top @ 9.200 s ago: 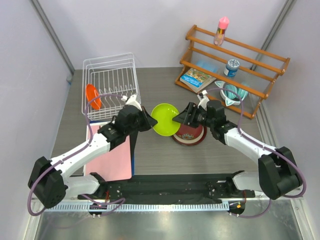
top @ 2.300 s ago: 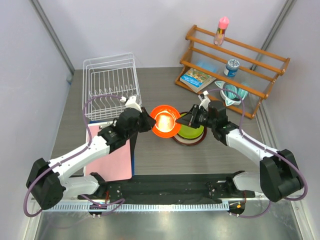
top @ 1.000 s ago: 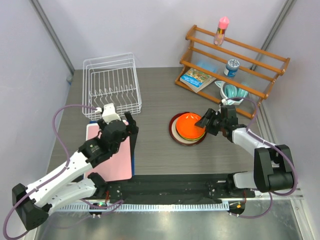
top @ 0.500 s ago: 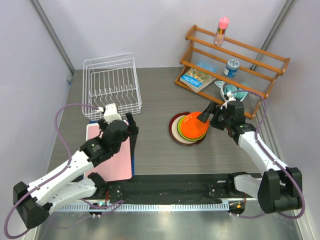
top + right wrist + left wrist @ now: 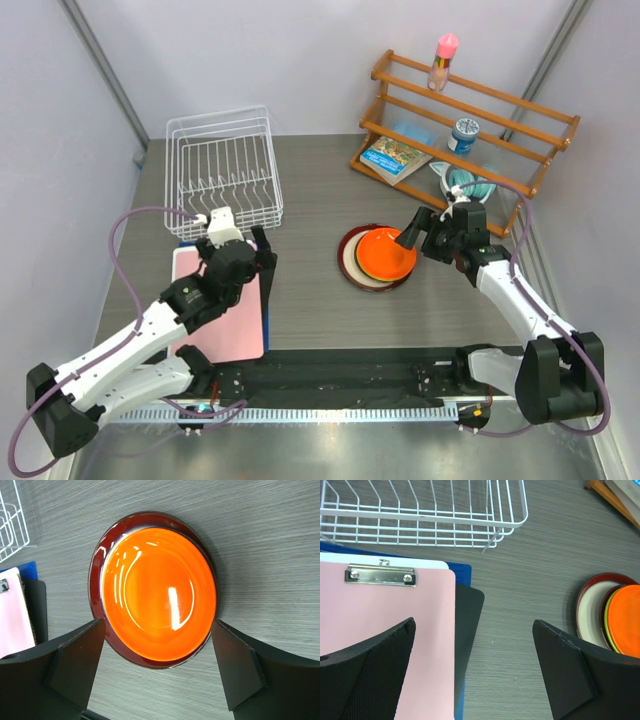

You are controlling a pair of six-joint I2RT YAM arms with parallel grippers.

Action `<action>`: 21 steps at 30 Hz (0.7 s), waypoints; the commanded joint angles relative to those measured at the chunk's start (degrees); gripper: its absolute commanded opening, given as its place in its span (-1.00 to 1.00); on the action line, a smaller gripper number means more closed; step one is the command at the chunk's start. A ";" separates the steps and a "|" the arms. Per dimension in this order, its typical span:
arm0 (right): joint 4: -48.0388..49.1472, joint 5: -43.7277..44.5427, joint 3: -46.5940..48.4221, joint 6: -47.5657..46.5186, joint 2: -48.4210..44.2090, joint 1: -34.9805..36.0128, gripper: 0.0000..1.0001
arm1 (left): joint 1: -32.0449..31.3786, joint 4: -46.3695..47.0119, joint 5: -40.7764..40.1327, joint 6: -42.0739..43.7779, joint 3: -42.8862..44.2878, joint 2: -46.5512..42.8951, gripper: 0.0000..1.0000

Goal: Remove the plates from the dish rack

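Observation:
The white wire dish rack (image 5: 222, 170) stands at the back left with no plates in it; its front edge shows in the left wrist view (image 5: 425, 515). The plates lie stacked flat at mid-table, with the orange plate (image 5: 385, 254) (image 5: 159, 592) on top. Under it show a lime green edge (image 5: 606, 625), a cream plate (image 5: 587, 617) and a dark red rim (image 5: 95, 565). My right gripper (image 5: 418, 232) (image 5: 159, 625) is open just right of the stack, its fingers above the orange plate's edge without touching it. Over the pink clipboard's right edge, my left gripper (image 5: 265, 255) (image 5: 474, 624) hangs open and holds nothing.
A wooden slatted shelf (image 5: 470, 120) at the back right holds a book, a bottle, a tin and a teal bowl (image 5: 462, 185). The pink clipboard (image 5: 220, 310) lies on blue and black sheets in front of the rack.
My right gripper has opened and let go of the orange plate. The plate, tilted up half a second ago, now lies flat on the stack. The left arm has moved to the left.

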 commanded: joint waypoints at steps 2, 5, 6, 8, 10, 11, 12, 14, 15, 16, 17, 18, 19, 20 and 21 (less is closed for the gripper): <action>-0.46 5.53 0.95 -2.10 -5.11 -0.13 0.90 | -0.05 -1.83 -4.37 2.55 1.94 0.49 0.99; 2.34 12.55 -1.68 -4.90 -7.83 0.05 0.99 | 0.04 -5.00 -5.52 2.89 4.66 -0.21 0.99; 3.57 16.66 -3.95 -5.01 -8.54 0.13 0.99 | -0.05 -5.62 -5.69 3.33 5.45 -0.65 0.99; 8.93 19.49 -6.60 -6.06 -10.64 0.66 0.99 | -0.05 -7.64 -7.18 3.08 6.25 -1.70 0.99; 12.01 25.03 -8.63 -7.11 -11.96 1.89 0.99 | 0.04 -6.61 -8.76 4.30 5.64 -4.07 0.99; 12.98 26.96 -9.85 -8.16 -13.10 2.41 0.99 | -0.05 -5.81 -9.29 5.09 4.50 -5.12 0.99; 16.38 32.72 -10.82 -10.26 -13.90 4.25 0.99 | -0.05 -5.11 -9.82 6.84 3.97 -6.70 0.99; 21.40 37.59 -14.76 -12.90 -14.60 5.93 1.00 | -0.05 -3.79 -12.02 7.56 2.65 -8.03 0.99; 23.43 39.18 -15.40 -15.70 -14.43 6.46 0.99 | 0.04 -2.83 -12.46 8.43 2.04 -9.08 0.99; 23.97 43.64 -15.66 -16.25 -13.91 7.59 0.99 | -0.05 -0.64 -12.55 10.61 1.42 -9.61 0.99; 25.10 45.33 -16.88 -16.87 -12.69 8.13 0.99 | -0.05 0.25 -13.33 11.33 0.28 -9.96 0.99; 27.03 45.87 -17.16 -17.40 -11.80 8.48 0.99 | -0.05 1.13 -13.95 12.03 -0.42 -10.32 0.99; 27.48 47.36 -17.16 -16.97 -10.84 9.61 0.99 | -0.05 3.05 -14.65 13.08 -1.04 -10.84 0.99; 28.27 48.50 -17.59 -16.61 -9.87 10.32 0.99 | -0.05 4.03 -15.36 13.53 -2.18 -11.19 0.99; 31.06 49.82 -18.12 -16.78 -7.95 11.46 0.99 | -0.05 4.65 -15.28 13.71 -2.71 -11.46 0.99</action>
